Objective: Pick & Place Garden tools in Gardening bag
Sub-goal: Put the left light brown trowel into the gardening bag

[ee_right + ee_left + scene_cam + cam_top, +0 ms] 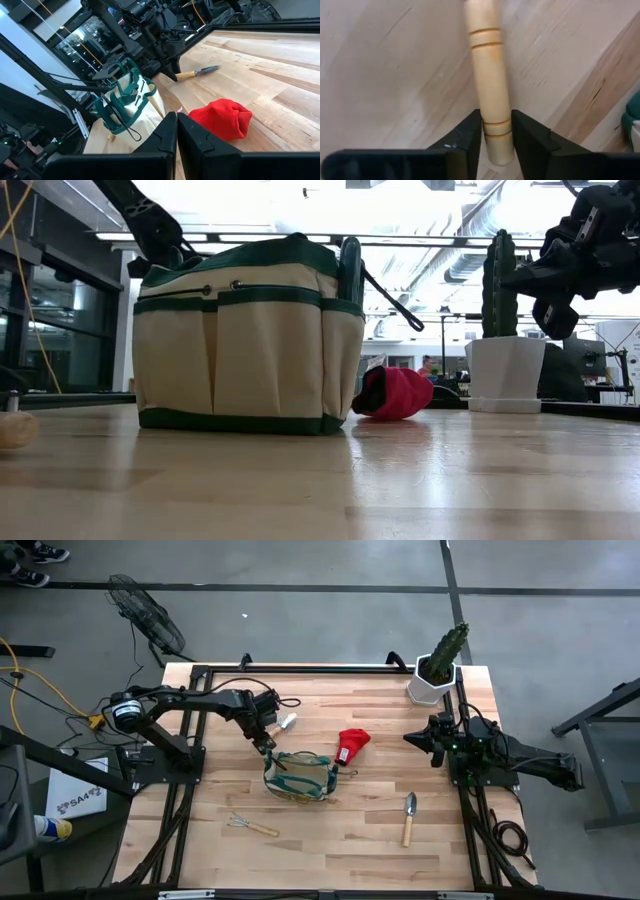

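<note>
A wooden-handled trowel (pixel 283 725) lies on the table just beyond the far left corner of the tan and green gardening bag (pixel 300 775). My left gripper (pixel 266 743) points steeply down over its handle, fingers closed against it. The bag stands upright (pixel 245 340). A red glove-like piece (pixel 352 744) lies to the bag's right. A hand rake (pixel 251 826) and a second trowel (pixel 409 816) lie toward the near edge. My right gripper (pixel 410 737) hovers shut at the table's right side, touching nothing. My left gripper pinches the trowel's wooden handle (pixel 496 131) between its two fingers, close to the handle's free end. The fingers (pixel 468 135) come from above, pointing steeply down, and lie across the handle. The trowel rests flat on the table, blade end away from the gripper.
A green cactus in a white pot (pixel 438 668) stands at the far right corner. Bare wood lies between the bag and the near edge, apart from the rake and second trowel. The bag's dark handles (pixel 125 90) stand up above its open top.
</note>
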Controlling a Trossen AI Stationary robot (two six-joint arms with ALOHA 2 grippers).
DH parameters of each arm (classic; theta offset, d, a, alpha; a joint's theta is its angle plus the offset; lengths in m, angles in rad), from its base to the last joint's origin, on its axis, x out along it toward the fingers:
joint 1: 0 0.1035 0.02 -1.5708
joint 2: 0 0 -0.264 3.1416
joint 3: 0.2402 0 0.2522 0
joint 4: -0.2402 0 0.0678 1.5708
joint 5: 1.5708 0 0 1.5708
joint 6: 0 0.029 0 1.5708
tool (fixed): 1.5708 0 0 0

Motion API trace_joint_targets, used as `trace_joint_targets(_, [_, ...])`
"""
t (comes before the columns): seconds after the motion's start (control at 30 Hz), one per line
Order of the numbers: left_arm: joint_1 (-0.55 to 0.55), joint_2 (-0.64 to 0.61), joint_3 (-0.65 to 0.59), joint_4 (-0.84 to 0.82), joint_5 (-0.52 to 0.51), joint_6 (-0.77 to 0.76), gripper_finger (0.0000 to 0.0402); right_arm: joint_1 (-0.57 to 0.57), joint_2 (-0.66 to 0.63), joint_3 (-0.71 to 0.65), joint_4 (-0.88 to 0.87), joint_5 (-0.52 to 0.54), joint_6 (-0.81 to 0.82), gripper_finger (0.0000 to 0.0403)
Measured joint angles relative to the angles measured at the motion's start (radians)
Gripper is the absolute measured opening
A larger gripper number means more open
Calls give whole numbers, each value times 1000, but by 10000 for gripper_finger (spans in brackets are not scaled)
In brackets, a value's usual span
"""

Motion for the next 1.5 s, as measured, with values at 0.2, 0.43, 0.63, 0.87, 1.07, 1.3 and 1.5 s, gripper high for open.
trace_joint_targets(0.2, [0, 0, 0, -14, 0, 39, 64, 0, 0, 0, 0, 0, 0, 4])
trace_joint_targets(0.43, [2, -3, 0, -40, -11, 83, 64, 0, 0, 0, 0, 0, 0, 4])
trace_joint_targets(0.63, [1, -44, 33, -118, -63, 126, 64, 0, 0, 0, 0, 0, 0, 4])
trace_joint_targets(0.87, [1, -149, 153, -217, -186, 204, 64, 0, 0, 0, 0, 0, 0, 4])
trace_joint_targets(1.07, [0, -238, 298, -295, -269, 312, 64, 0, 0, 0, 0, 0, 0, 4])
trace_joint_targets(1.3, [-11, -298, 475, -335, -346, 398, 64, 0, 0, 0, 0, 0, 0, 4])
trace_joint_targets(1.5, [-126, -296, 599, -307, -483, 545, 64, 0, 0, 0, 0, 0, 0, 4])
